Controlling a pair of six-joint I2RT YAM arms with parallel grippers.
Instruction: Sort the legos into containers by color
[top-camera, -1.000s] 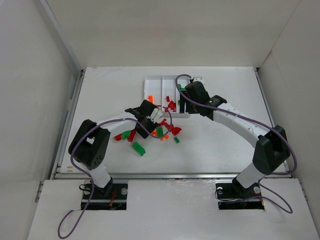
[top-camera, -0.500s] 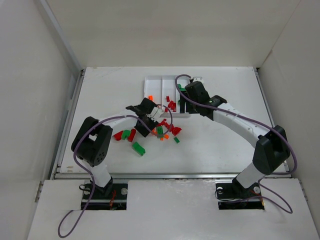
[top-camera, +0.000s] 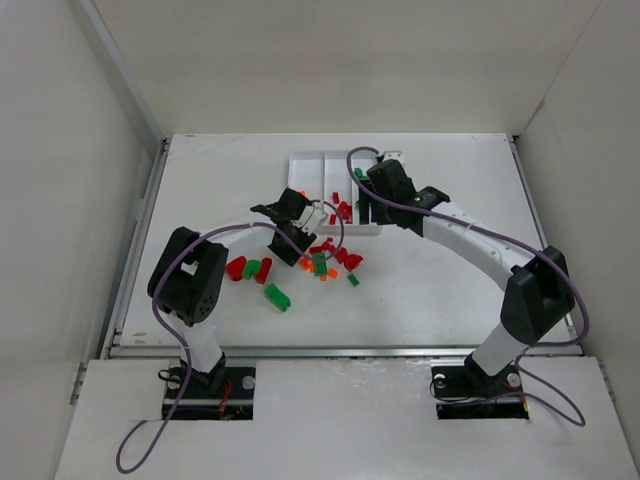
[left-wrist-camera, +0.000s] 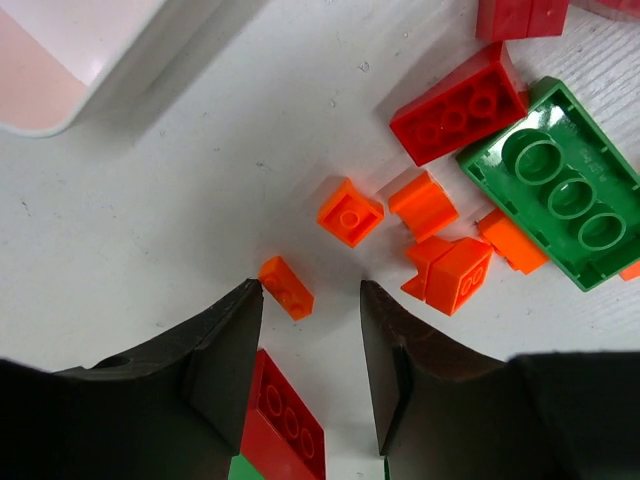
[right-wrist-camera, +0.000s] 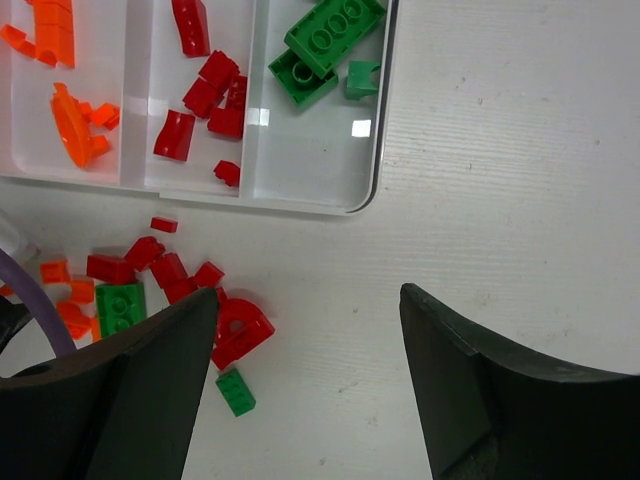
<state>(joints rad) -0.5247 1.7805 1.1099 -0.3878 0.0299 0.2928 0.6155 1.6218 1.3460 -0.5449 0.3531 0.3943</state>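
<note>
While the left pincer (left-wrist-camera: 310, 290) stands released and empty, a small orange lego (left-wrist-camera: 286, 287) by one fingertip, centring over it before clenching should avoid nudging it away.

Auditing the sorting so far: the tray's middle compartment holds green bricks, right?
No. The right wrist view shows the middle compartment of the tray holding red bricks; the green bricks lie in the compartment on its right in that view.

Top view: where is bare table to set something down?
Bare: white tabletop left of the white compartment tray, and near-centre between the loose red, green and orange bricks and the right arm. Crowded: just in front of the tray.
</note>
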